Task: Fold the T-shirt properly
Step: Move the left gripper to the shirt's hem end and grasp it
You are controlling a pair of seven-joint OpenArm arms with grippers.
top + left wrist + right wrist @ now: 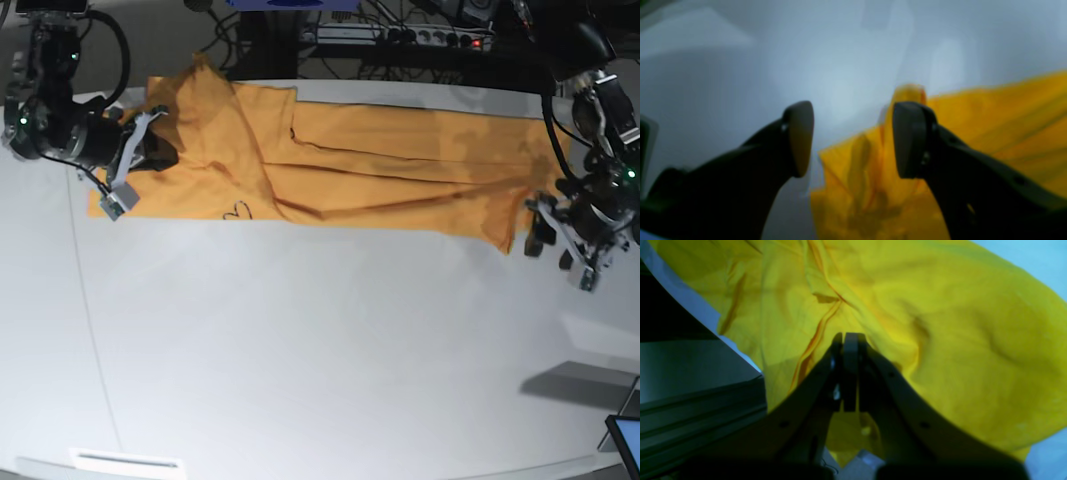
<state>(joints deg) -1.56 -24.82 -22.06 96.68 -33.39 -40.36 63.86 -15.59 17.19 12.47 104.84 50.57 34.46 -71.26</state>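
Observation:
The orange-yellow T-shirt lies stretched along the back of the white table, folded lengthwise, with a small dark heart mark near its front edge. My right gripper hovers above the shirt's left end. Its jaws are shut in the right wrist view, and creases in the cloth run to their tips. My left gripper hovers at the shirt's right end, open. In the left wrist view nothing is between its fingers, and a corner of the shirt lies just below and to their right.
Cables and a power strip run behind the table's back edge. A dark screen corner stands at the front right. A white strip lies at the front left edge.

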